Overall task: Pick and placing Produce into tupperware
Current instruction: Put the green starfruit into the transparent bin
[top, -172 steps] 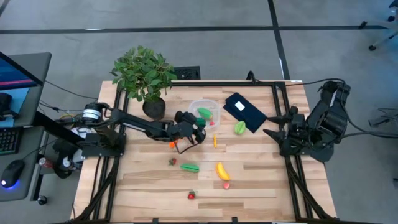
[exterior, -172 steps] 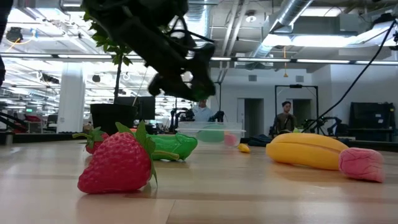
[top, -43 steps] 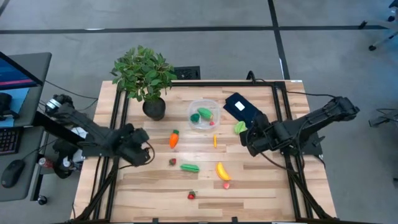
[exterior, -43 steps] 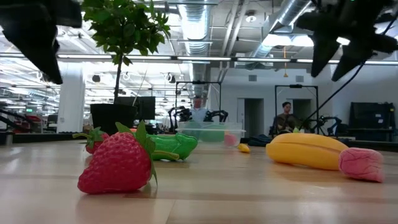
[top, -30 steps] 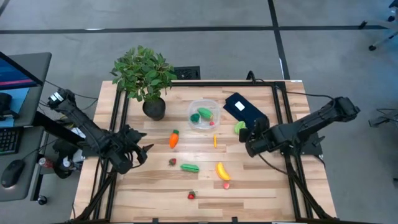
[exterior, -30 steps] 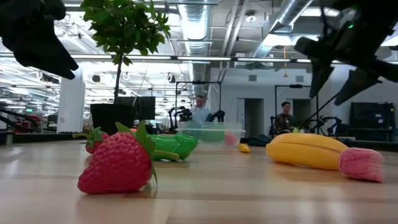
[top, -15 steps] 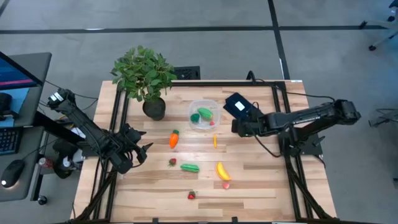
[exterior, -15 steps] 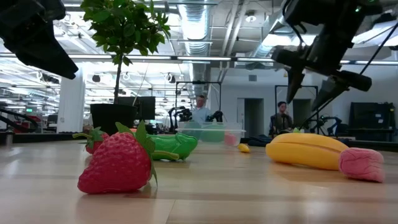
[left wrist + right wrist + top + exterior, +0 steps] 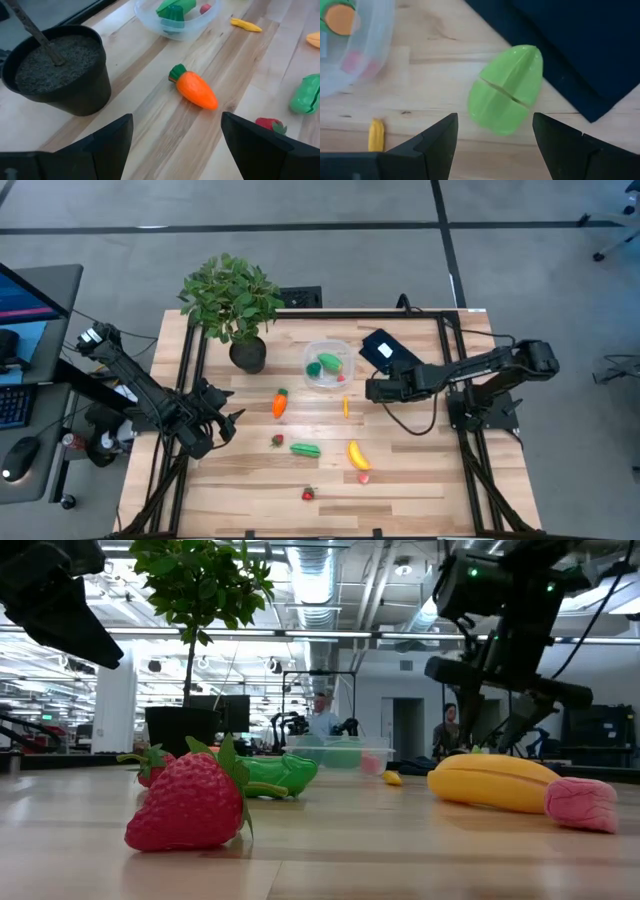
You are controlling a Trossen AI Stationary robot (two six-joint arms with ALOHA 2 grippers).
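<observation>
**Hovering over the green piece with both claws open and empty**

Your right gripper (image 9: pixel 492 142) hangs directly above the light-green split egg-shaped toy piece (image 9: pixel 506 90), its two dark fingers (image 9: pixel 437 137) spread partway open, one on either side of the piece and neither touching it. Nothing is held. In the high view you find this gripper (image 9: pixel 372 389) just right of the small round clear plastic tupperware (image 9: pixel 312 377), with the flat black rectangle with a white label (image 9: pixel 383 350) just beyond it; the green piece is hidden under the arm there.

Your left gripper (image 9: pixel 175 145) is parked at the left edge of the wooden table (image 9: pixel 420 470), fingers also partway open and empty. It faces the orange toy carrot with a green top (image 9: pixel 194 90), which lies on its side well apart from the fingers, with the dark plant pot filled with soil (image 9: pixel 60 70) to one side.

The tupperware sits at mid-table toward the far edge and holds a dark-green toy vegetable (image 9: pixel 329 362) and a small red piece (image 9: pixel 341 377). On the bare wood you have a small yellow sliver (image 9: pixel 346 408), a red strawberry (image 9: pixel 278 440), a green pod-like piece (image 9: pixel 305 449), the yellow toy banana (image 9: pixel 356 454) with a pink piece (image 9: pixel 364 477) touching its near end, and another strawberry (image 9: pixel 308 494) nearest the front edge.
</observation>
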